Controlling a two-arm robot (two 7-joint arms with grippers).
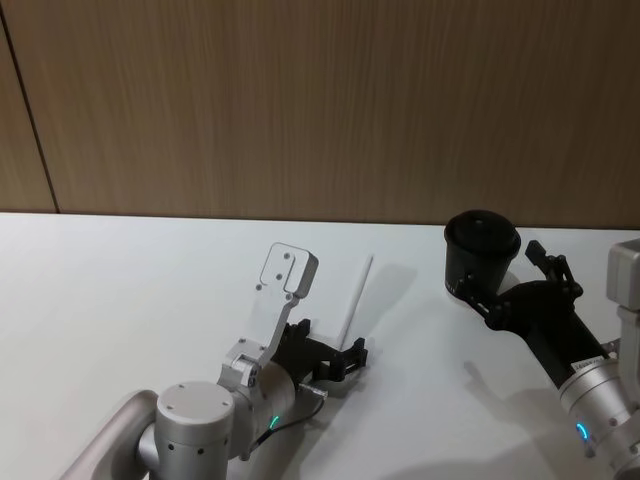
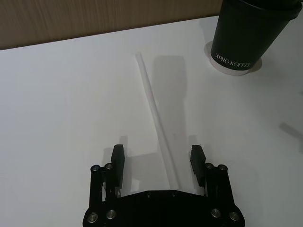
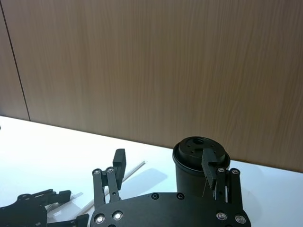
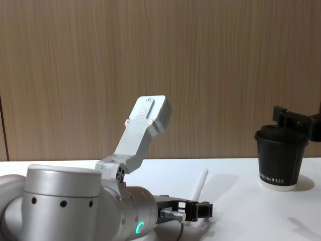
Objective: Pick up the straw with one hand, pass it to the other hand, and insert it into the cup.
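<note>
At the near left, the left gripper [image 2: 157, 161] sticks out from a smooth silver cylindrical wrist [image 1: 195, 415] with a green glowing ring. Its two flat black fingers [image 2: 118, 163] are spread wide, low over the white matte table [image 1: 120, 300], one on each side of the straw's near end, and neither touches it. The straw [image 2: 151, 101] is a thin, straight, pale tube lying flat on the table near the middle, running away toward the wood-grain wall [image 1: 300, 100]. To the right, well apart from the straw, stands the cup [image 1: 482, 262]. It is upright, black paper tapering downward, with white lettering, a white bottom rim and a round black plastic lid. At the far right the slim black right gripper [image 3: 164, 161] hangs just beside the cup at lid height, with its fingers apart and empty; whether one brushes the cup I cannot tell
</note>
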